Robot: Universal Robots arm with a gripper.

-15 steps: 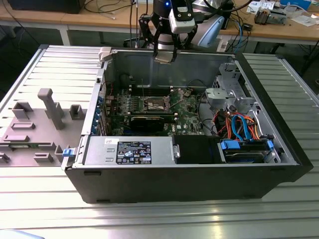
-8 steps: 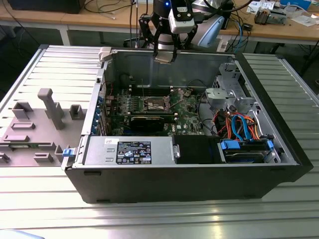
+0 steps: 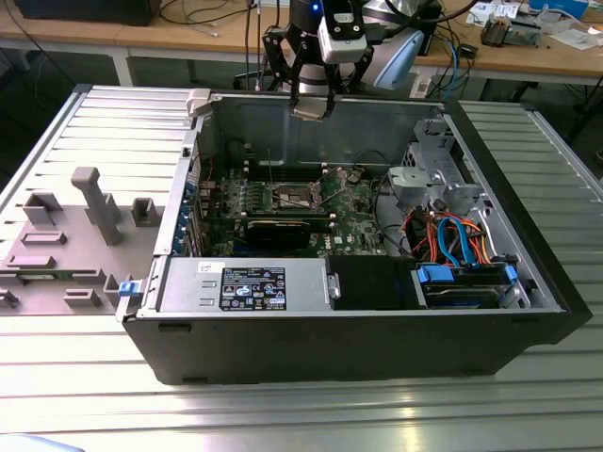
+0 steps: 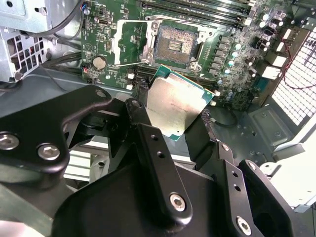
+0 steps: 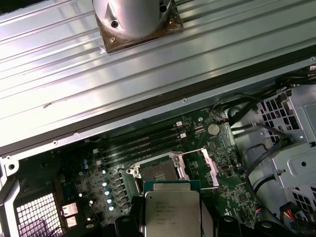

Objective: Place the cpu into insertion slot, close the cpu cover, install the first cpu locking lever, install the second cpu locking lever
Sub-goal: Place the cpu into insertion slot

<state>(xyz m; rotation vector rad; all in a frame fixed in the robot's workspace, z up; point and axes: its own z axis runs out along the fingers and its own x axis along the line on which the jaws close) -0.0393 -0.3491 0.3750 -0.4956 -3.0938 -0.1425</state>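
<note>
My gripper (image 3: 313, 104) hangs above the open computer case, over its far wall, shut on the cpu (image 3: 312, 111). In both wrist views the cpu (image 4: 175, 106) (image 5: 172, 210) is a flat silver-topped square chip clamped by its edges between black fingers (image 4: 148, 133). Below it on the green board lies the insertion slot (image 4: 175, 45) (image 5: 159, 173) (image 3: 295, 196), dark in the centre and uncovered. The cpu cover (image 4: 129, 42) (image 5: 202, 168), a silvery frame, stands swung open beside the slot. A thin wire lever (image 4: 132, 63) sticks out next to it.
A long black graphics card (image 3: 287, 231) lies nearer than the slot, with memory slots (image 3: 283, 174) beyond it. The power supply (image 3: 250, 282), a drive cage (image 3: 429, 169) and coloured cables (image 3: 452, 235) fill the case's near and right parts. A grey fixture (image 3: 94, 202) stands outside, at the exterior view's left.
</note>
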